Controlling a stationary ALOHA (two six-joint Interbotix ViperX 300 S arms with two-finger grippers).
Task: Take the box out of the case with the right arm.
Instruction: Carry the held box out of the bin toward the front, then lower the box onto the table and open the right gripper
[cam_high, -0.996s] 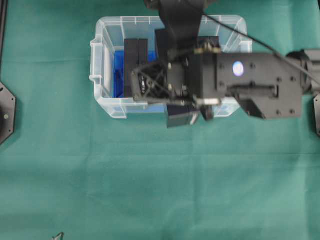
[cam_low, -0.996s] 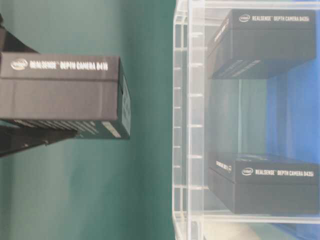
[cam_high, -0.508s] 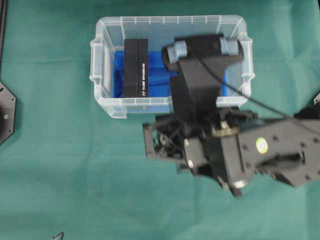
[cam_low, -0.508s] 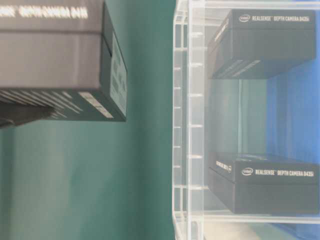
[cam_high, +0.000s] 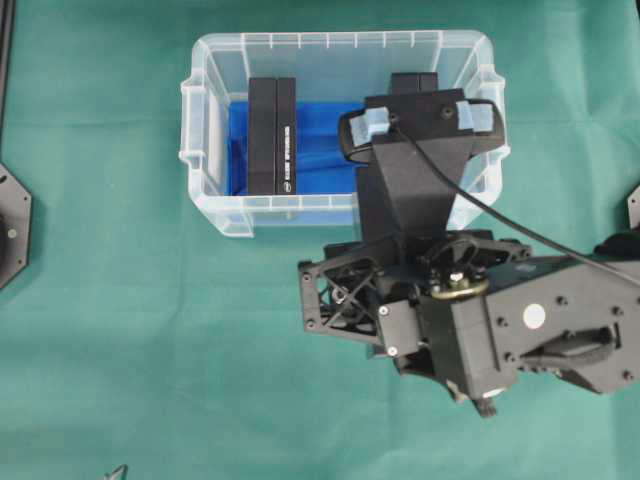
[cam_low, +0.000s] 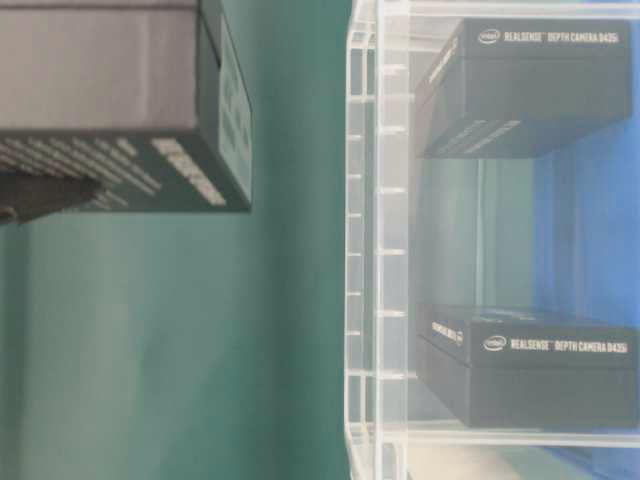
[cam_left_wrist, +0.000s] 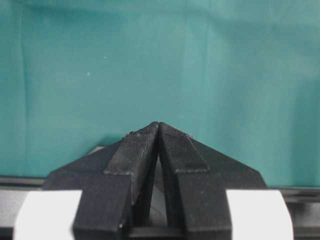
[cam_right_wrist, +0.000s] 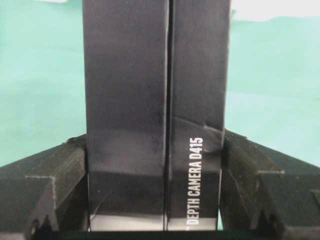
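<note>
Parts of the held box (cam_right_wrist: 155, 115) are hidden: from above, the right arm (cam_high: 520, 320) covers it, and the table-level view cuts it off at the top left. The right gripper (cam_right_wrist: 155, 220) squeezes this black box from both sides, out over the green cloth (cam_high: 120, 330), just beside the case (cam_high: 205, 150). A second ago it hung by the case's front wall. Two more boxes (cam_high: 272, 135) sit inside. White letters read "DEPTH CAMERA D415". The left gripper (cam_left_wrist: 158, 131) is closed tight, holding nothing.
</note>
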